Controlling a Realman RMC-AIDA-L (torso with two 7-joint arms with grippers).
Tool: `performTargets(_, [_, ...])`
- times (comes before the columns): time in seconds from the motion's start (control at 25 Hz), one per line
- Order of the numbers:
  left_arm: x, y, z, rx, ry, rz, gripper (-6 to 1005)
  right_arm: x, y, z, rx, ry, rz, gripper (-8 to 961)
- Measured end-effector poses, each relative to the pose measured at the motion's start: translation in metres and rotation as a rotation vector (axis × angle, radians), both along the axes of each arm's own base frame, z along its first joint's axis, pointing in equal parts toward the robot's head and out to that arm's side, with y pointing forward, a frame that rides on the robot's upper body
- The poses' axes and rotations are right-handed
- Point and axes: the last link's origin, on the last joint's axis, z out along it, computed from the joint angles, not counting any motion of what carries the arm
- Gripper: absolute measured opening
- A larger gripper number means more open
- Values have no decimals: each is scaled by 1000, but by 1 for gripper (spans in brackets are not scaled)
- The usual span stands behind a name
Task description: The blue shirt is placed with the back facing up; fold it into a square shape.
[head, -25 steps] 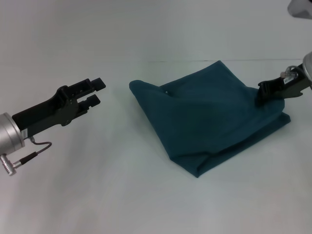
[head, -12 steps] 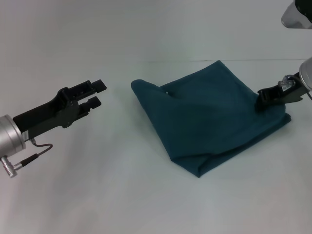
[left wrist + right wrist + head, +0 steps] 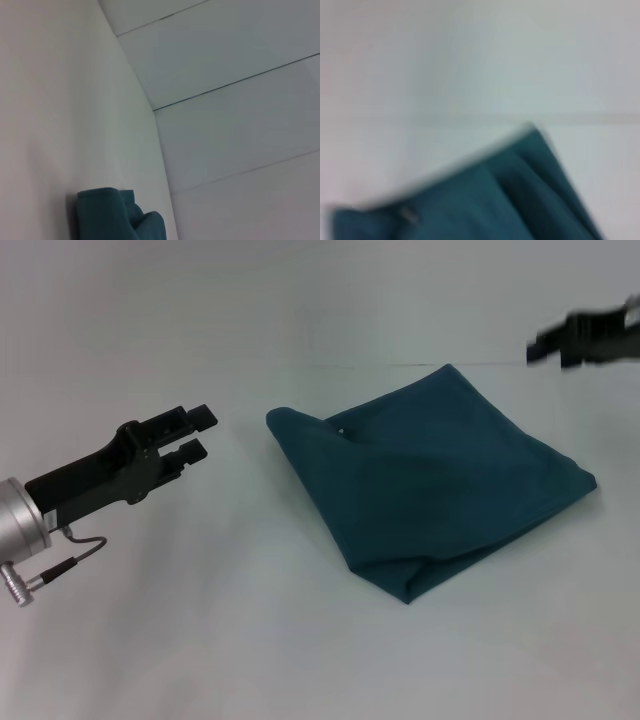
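You see the blue shirt (image 3: 430, 475) lying on the white table (image 3: 250, 630), a little to the right of the middle of the head view. It is already folded into a compact shape with four corners, turned like a diamond: one corner points to the far side, one points toward you, and some folded layers show along the near edge. The plain side faces up, and a small light spot shows near the far-left fold. There is no box, tray or other container in view; the shirt rests directly on the table surface.

Your left gripper (image 3: 201, 430) is on the left, well apart from the shirt, pointing toward it, and its two fingers stand a little apart with nothing between them. Your right gripper (image 3: 545, 345) is at the far right edge, lifted above the table, clear of the shirt. It appears blurred, so you cannot tell how its fingers stand.

In the left wrist view only a small folded part of the shirt (image 3: 120, 215) shows, and in the right wrist view the shirt (image 3: 485, 205) shows below.
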Motion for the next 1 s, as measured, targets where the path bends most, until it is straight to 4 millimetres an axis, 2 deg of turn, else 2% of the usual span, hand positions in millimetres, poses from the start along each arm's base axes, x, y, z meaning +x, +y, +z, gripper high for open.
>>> performTargets(0.04, [0,0,0,0,-1,0,632,-4,0,8,11,38,13,527])
performTargets(0.16, [0,0,1,0,-1,-2,632,-8,1,20,19,100,23,527])
performTargets(0.52, [-1,0,3,2,3,-3,632,5,0,12,-6,104,-1,528])
performTargets(0.8, [-1,0,3,2,3,-3,633,5,0,11,-15,92,8,527])
performTargets(1.0, [0,-1,2,-13,6,-10,633,1,0,15,8,149,63,578])
